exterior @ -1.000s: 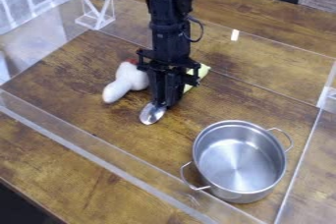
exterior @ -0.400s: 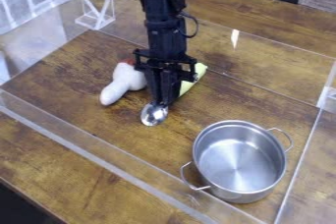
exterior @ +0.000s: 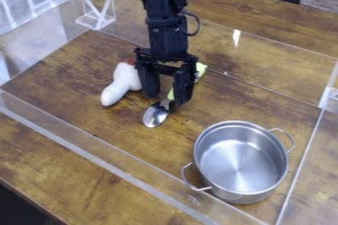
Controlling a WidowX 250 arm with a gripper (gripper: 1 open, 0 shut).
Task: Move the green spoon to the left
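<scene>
At centre frame, the black gripper points down, jaws spread wide and gripping nothing, straddling the green spoon with yellow-green plastic handle and shiny metal bowl; white mushroom toy left, steel pot lower right.

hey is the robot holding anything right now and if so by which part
Nothing is held. The gripper stands open over the green spoon, its fingers on either side of the handle, and the spoon lies on the table.
</scene>
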